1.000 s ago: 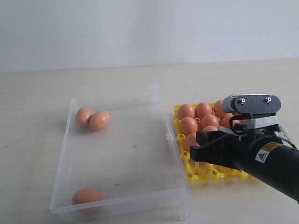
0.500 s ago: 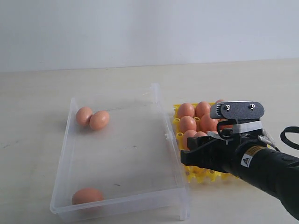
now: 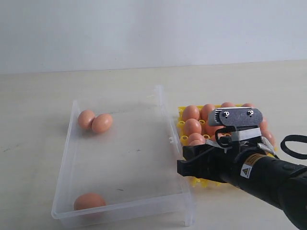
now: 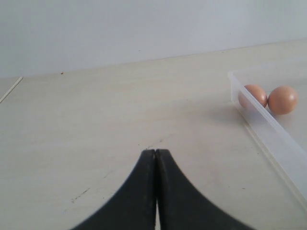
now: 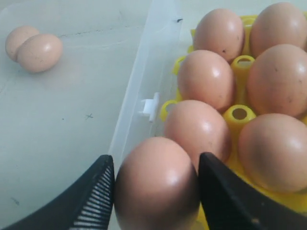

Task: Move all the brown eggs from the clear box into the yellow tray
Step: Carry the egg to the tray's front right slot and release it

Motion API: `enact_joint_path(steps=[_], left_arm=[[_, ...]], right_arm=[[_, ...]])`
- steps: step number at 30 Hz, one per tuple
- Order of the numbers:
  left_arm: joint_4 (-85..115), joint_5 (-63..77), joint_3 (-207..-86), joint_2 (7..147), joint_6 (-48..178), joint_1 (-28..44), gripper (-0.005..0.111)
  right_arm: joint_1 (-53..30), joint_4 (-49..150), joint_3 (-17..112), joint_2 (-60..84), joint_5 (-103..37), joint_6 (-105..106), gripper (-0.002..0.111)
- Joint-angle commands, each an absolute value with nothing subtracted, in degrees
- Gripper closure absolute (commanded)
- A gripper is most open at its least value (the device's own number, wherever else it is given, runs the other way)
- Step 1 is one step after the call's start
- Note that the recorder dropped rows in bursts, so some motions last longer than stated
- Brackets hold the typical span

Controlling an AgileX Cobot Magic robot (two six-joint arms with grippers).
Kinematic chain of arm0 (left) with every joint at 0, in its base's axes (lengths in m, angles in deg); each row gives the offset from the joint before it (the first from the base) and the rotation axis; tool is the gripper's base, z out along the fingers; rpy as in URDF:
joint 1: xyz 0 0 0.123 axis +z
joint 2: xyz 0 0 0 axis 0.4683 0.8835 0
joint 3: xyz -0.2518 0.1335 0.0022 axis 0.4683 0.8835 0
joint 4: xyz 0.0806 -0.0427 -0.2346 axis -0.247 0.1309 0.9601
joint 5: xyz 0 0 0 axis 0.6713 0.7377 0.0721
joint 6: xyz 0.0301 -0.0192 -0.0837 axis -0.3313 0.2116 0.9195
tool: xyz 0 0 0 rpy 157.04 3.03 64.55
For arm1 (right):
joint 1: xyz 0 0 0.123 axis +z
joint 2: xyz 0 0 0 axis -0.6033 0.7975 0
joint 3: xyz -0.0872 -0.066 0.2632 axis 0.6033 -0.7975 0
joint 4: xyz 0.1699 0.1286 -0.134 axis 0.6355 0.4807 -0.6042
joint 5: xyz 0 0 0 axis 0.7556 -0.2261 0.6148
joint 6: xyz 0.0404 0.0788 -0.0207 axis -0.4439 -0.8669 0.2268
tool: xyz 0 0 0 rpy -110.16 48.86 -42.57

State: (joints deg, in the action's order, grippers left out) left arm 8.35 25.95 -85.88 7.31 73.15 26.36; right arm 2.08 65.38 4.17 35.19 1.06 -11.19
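Right jaws clasp a brown egg (image 5: 156, 184) over the yellow tray (image 5: 235, 123) edge, beside the clear box (image 5: 144, 81); left jaws clenched, empty.

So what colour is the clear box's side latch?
Whitish translucent; the latch shows best in the right wrist view.

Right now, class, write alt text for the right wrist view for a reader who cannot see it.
The tool holds a brown egg between its two black fingers, next to six eggs seated in the yellow tray. Beside the tray, the clear box holds two more eggs, touching each other.
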Motion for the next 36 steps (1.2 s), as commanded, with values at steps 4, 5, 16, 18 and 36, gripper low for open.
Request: enact_joint_path(steps=[4, 5, 16, 18, 36], left_arm=[[8.27, 25.18, -86.11, 7.35, 73.40, 26.28, 0.107], [8.27, 25.18, -86.11, 7.35, 73.40, 26.28, 0.107], [8.27, 25.18, -86.11, 7.35, 73.40, 26.28, 0.107], [8.27, 25.18, -86.11, 7.35, 73.40, 26.28, 0.107], [8.27, 25.18, -86.11, 7.35, 73.40, 26.28, 0.107]], right_arm=[[2.89, 65.49, 4.60, 35.45, 1.71, -10.74, 0.108], [2.89, 65.49, 4.60, 35.45, 1.60, -10.74, 0.108], [2.89, 68.47, 4.60, 35.45, 0.91, -7.72, 0.108], [2.89, 68.47, 4.60, 35.45, 0.91, -7.72, 0.108], [2.89, 68.50, 4.60, 37.15, 1.91, -7.72, 0.092]])
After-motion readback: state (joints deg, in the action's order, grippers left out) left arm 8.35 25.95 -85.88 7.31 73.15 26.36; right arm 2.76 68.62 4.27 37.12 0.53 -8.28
